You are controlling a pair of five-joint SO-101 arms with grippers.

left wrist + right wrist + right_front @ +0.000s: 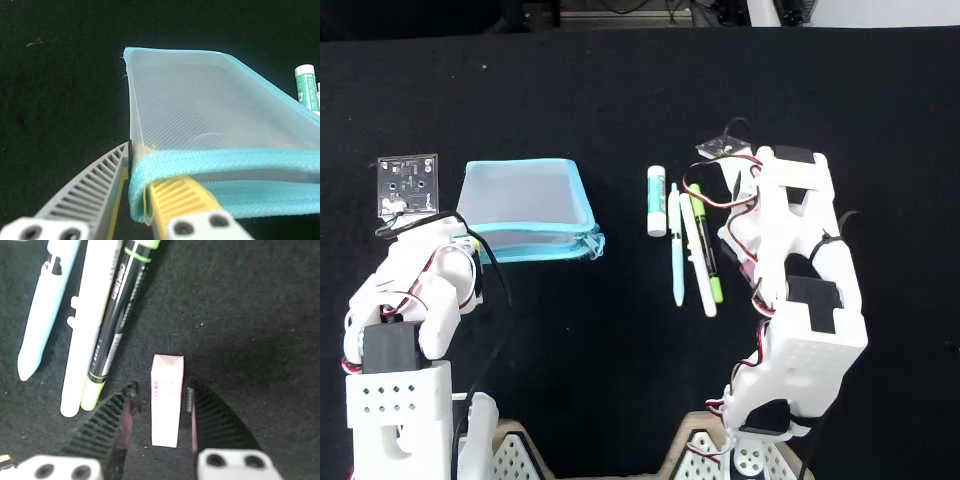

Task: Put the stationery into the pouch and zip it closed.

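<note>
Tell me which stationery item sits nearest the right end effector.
The pink eraser, between its fingers; the blue pen, white pen and green highlighter lie outside them.
</note>
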